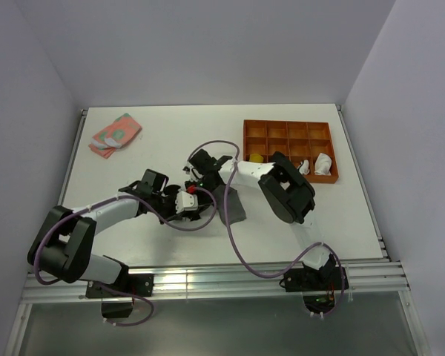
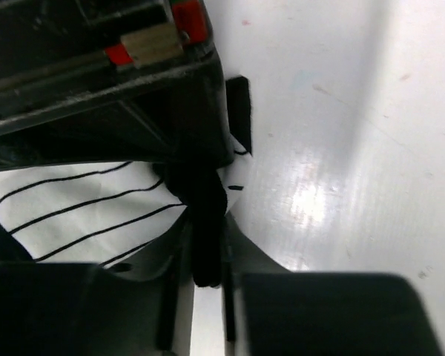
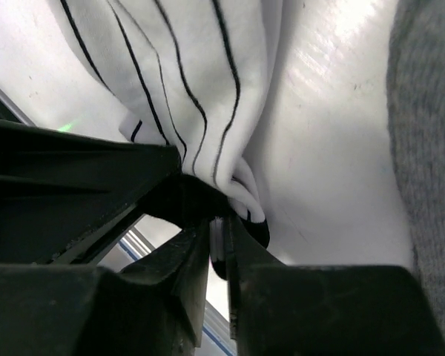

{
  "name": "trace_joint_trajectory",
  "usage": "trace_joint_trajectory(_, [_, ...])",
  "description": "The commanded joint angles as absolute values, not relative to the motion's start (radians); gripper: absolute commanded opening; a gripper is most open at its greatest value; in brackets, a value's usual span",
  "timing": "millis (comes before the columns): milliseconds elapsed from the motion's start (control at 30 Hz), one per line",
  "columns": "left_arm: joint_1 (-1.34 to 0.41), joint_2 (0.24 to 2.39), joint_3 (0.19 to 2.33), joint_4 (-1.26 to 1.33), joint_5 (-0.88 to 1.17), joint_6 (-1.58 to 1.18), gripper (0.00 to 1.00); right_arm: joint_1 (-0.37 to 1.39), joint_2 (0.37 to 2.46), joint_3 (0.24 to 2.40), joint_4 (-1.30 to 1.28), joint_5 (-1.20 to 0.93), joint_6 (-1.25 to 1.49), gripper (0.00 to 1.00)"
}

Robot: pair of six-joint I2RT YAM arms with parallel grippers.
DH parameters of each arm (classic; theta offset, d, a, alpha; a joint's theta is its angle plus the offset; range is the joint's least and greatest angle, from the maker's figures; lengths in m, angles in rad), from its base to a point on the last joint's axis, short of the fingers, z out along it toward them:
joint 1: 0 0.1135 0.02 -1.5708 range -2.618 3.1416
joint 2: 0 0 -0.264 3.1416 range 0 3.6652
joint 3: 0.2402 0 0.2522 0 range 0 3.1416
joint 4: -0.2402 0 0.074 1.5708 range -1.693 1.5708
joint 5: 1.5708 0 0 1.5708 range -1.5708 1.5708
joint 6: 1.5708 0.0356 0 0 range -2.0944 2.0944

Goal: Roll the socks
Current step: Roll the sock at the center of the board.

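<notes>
The white sock with thin black stripes (image 2: 81,208) hangs bunched between my two grippers, just over the white table. My left gripper (image 2: 206,256) is shut on its black edge. My right gripper (image 3: 221,241) is shut on another black-trimmed edge of the same sock (image 3: 185,74). In the top view the left gripper (image 1: 191,202) and right gripper (image 1: 200,178) meet near the table's middle, and they hide the striped sock. The plain grey sock (image 1: 231,205) lies flat just right of them, also seen at the right edge as grey sock (image 3: 430,148).
An orange compartment tray (image 1: 289,123) stands at the back right, holding a yellow bundle (image 1: 256,157) and white bundles (image 1: 322,163). A pink and green folded cloth (image 1: 115,133) lies at the back left. The right gripper's body (image 2: 96,74) crowds the left wrist view.
</notes>
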State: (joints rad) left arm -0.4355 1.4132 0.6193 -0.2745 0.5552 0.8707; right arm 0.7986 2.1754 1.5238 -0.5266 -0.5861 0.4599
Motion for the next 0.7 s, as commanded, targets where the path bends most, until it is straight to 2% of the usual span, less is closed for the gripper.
trace_joint_trajectory(0, [-0.44, 1.422, 0.65, -0.432, 0.618, 0.91, 0.17, 0.802, 2.115, 1.473, -0.508, -0.493, 0.488, 0.24])
trace_joint_trajectory(167, [-0.422, 1.433, 0.689, -0.547, 0.693, 0.937, 0.01, 0.805, 1.997, 1.352, -0.411, -0.335, 0.529, 0.41])
trace_joint_trajectory(200, [-0.41, 1.434, 0.692, -0.558, 0.704, 0.942, 0.0, 0.807, 1.974, 1.324, -0.347, -0.303, 0.549, 0.46])
trace_joint_trajectory(267, [-0.385, 1.446, 0.712, -0.616, 0.748, 0.956, 0.0, 0.807, 1.901, 1.246, -0.292, -0.255, 0.563, 0.48])
trace_joint_trajectory(533, [-0.252, 1.58, 0.843, -0.877, 0.903, 1.11, 0.0, 0.814, 1.691, 0.987, -0.003, -0.06, 0.601, 0.48])
trace_joint_trajectory(667, [-0.189, 1.673, 0.9, -0.982, 0.939, 1.19, 0.0, 0.877, 1.595, 0.876, 0.149, 0.017, 0.534, 0.48])
